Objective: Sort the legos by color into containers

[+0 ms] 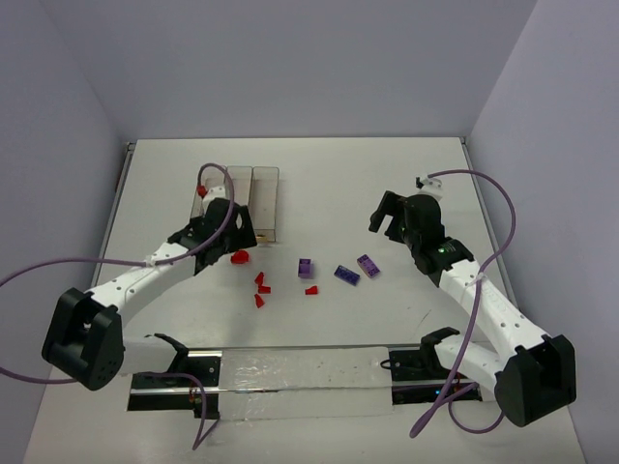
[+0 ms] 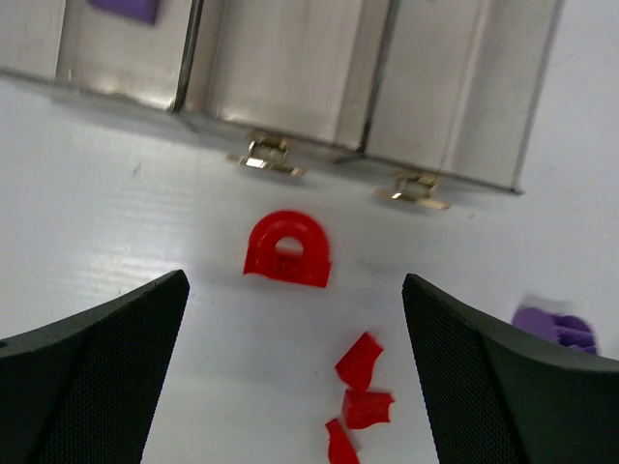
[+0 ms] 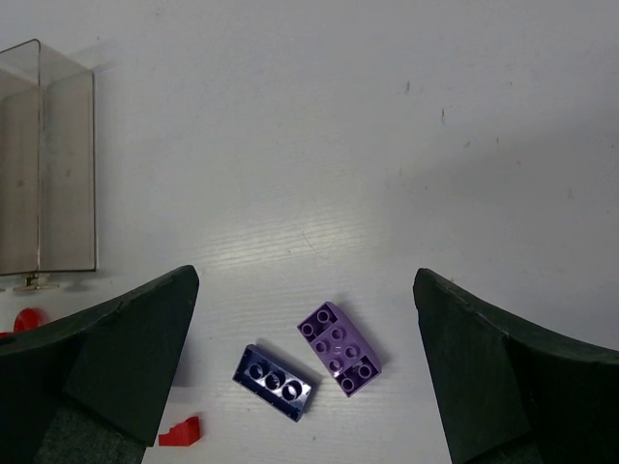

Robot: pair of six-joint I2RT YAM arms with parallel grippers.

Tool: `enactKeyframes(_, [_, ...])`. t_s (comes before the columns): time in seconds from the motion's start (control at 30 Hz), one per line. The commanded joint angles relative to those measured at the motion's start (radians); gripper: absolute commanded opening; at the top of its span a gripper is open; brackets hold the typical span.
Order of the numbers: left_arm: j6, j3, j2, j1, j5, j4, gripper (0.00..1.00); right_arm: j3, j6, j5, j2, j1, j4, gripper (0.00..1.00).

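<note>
Three joined containers (image 1: 266, 198), red and purple legos (image 1: 306, 268)

Three joined containers (image 1: 274, 198) stand at eleven o'clock, five red legos (image 1: 259, 279) lie loose, and three purple legos (image 1: 347, 275) lie loose plus a fourth purple brick (image 2: 126, 8) in a bin.

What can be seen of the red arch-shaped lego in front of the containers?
The red arch lego is one glossy plastic piece: rounded top, flat base, a half-round hollow in the middle. It lies alone on the white table, just short of the containers, touching none. The open left gripper frames it, both fingers clear of it. Smaller red pieces lie apart from it.
</note>
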Motion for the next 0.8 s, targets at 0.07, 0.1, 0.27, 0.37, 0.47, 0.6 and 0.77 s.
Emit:
enactKeyframes(0.07, [-0.053, -0.049, -0.001, -0.004, 0.016, 0.039, 0.99, 0.004, 0.005, -0.014, 0.014, 0.008, 0.047, 1.0])
enactKeyframes(0.1, [-0.05, -0.039, 0.025, -0.004, 0.012, 0.035, 0.99, 0.003, 0.006, -0.016, 0.016, 0.008, 0.049, 1.0])
enactKeyframes(0.27, [-0.054, 0.001, 0.138, -0.004, 0.002, 0.018, 0.99, -0.005, 0.015, -0.01, 0.005, 0.008, 0.04, 1.0])
enactKeyframes(0.37, [-0.05, 0.002, 0.161, -0.004, 0.011, 0.035, 0.99, -0.015, 0.013, -0.007, -0.008, 0.008, 0.043, 1.0])
enactKeyframes(0.47, [-0.043, 0.002, 0.195, -0.004, 0.014, 0.048, 0.99, -0.02, 0.013, -0.003, -0.011, 0.007, 0.04, 1.0])
enactKeyframes(0.6, [-0.04, 0.007, 0.221, -0.004, 0.007, 0.054, 0.99, -0.016, 0.012, -0.002, -0.007, 0.008, 0.038, 1.0])
enactKeyframes(0.77, [-0.034, 0.007, 0.252, -0.004, 0.005, 0.068, 0.92, -0.013, 0.011, -0.004, -0.008, 0.008, 0.04, 1.0])
